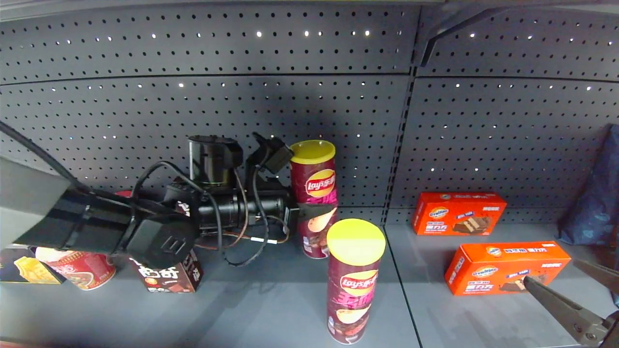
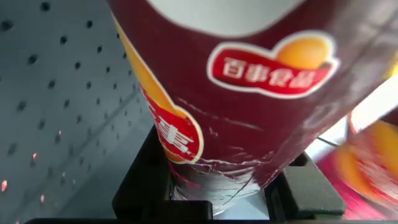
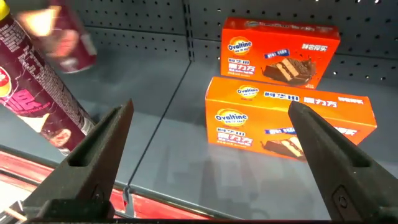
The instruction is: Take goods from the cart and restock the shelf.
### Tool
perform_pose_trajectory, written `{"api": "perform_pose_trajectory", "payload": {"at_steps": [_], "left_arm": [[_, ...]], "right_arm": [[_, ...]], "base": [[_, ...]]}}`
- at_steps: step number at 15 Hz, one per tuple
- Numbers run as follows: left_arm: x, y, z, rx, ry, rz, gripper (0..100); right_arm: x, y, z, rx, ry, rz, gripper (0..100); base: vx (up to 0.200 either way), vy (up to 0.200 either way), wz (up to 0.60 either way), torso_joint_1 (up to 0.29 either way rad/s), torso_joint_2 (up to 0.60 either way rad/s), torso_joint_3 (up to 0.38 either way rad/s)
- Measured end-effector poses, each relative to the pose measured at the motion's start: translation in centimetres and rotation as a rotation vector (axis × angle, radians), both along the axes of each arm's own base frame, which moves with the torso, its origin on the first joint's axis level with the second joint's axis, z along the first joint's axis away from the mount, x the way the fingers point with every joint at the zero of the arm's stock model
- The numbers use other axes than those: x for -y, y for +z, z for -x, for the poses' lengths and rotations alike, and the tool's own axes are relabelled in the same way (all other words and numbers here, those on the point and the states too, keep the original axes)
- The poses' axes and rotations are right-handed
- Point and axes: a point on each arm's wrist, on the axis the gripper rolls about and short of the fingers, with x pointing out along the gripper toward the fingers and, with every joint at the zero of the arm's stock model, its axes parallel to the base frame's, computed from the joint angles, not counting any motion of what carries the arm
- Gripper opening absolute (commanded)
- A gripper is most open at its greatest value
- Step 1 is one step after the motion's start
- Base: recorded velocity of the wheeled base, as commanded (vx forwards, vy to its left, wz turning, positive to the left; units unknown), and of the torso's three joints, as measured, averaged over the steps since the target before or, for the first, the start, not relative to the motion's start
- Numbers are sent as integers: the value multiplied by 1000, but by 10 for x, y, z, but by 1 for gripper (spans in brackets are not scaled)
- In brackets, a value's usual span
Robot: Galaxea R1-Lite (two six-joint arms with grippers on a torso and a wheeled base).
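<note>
Clamping rear can [image 1: 313, 183] with left gripper [image 1: 314, 211], just behind front can [image 1: 354, 285]; risking toppling either while releasing or retreating. Holding right gripper [image 3: 211, 146] apart.

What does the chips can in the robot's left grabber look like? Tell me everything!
The held chip can is a tall round tube, dark red with a picture label and a flat yellow lid. It is held upright above the grey shelf. The left gripper is clamped around its middle. A matching can stands in front of it.
</note>
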Motion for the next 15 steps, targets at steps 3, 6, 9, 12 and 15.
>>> {"api": "perform_pose_trajectory", "payload": {"at_steps": [3, 6, 9, 12, 15], "left_arm": [[15, -15, -20, 7, -30, -13, 0], [22, -25, -34, 3, -40, -13, 0], [26, -36, -43, -9, -40, -19, 0], [29, -44, -46, -15, -44, -29, 0], [29, -48, -47, -9, -47, -42, 100]], "right_arm": [[0, 0, 0, 1, 1, -1, 100], [0, 0, 0, 1, 3, -2, 100], [-1, 1, -1, 0, 5, -2, 100], [-1, 0, -1, -2, 6, 0, 100], [-1, 0, -1, -5, 6, 2, 100]], "base": [[0, 0, 0, 0, 0, 0], [0, 0, 0, 0, 0, 0], [0, 0, 0, 0, 0, 0], [0, 0, 0, 0, 0, 0], [0, 0, 0, 0, 0, 0]]}}
